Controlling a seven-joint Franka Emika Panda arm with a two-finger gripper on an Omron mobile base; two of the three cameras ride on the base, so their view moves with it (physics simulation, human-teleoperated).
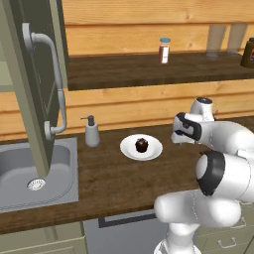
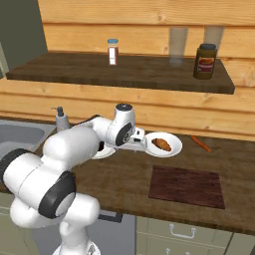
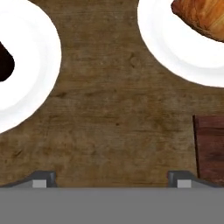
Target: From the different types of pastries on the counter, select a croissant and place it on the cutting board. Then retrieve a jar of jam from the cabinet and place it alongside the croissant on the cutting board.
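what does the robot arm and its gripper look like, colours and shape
The arm is built from fat, rounded glossy white segments joined by dark grey to black bands at the joints. One white cylinder end carries a grey cap on top. The hand is a white block with a black panel. The gripper ends in two small grey, squared-off fingertips. No cables or printed markings are visible.

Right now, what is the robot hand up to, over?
Gripper open, empty, above bare counter between two plates. Croissant on its plate, untouched. Cutting board bare. Nothing in the way.
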